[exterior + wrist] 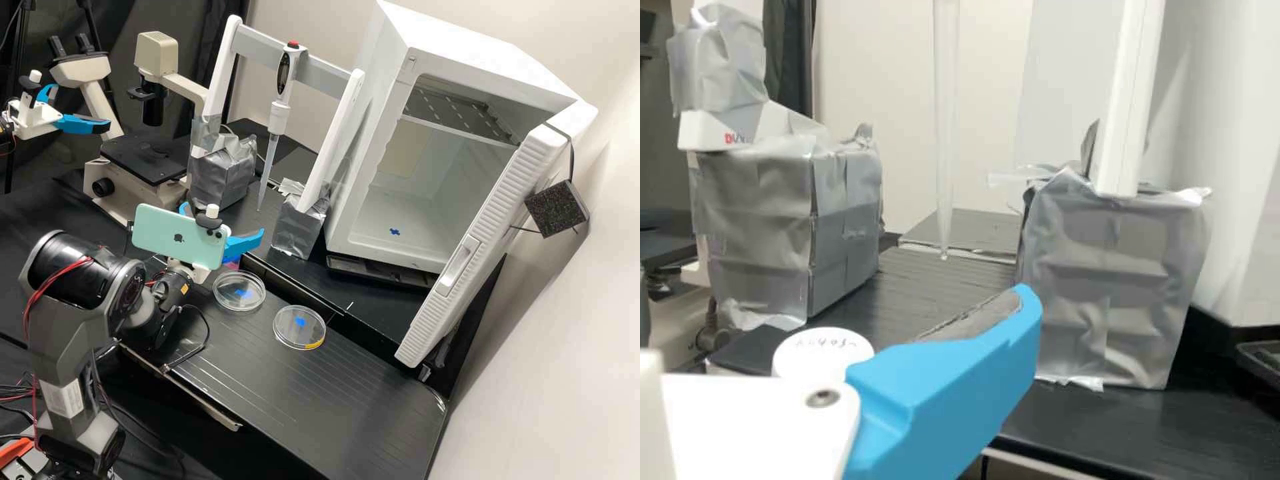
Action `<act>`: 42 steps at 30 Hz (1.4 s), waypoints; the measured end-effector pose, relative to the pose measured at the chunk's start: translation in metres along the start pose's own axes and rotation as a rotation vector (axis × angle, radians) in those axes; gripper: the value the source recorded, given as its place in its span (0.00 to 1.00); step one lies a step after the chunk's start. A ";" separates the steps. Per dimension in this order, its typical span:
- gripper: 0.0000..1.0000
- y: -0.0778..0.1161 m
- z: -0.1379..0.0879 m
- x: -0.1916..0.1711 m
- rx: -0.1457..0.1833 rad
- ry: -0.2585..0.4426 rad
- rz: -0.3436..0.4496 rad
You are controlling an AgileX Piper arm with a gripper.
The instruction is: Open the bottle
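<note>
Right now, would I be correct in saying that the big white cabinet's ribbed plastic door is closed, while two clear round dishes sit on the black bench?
Not quite: the white cabinet's ribbed plastic door is open, as the high view shows, with the grey metal shelf inside exposed. The two clear round dishes do sit on the black bench.

Pipette (282,107) apparently above bench (333,287)
</note>
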 end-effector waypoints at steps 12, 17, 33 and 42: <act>0.00 -0.006 0.005 0.006 0.000 -0.020 -0.022; 0.00 -0.006 0.005 0.006 0.000 -0.019 -0.021; 0.00 -0.011 0.007 0.007 0.001 -0.024 -0.040; 0.00 -0.011 0.007 0.006 0.001 -0.025 -0.042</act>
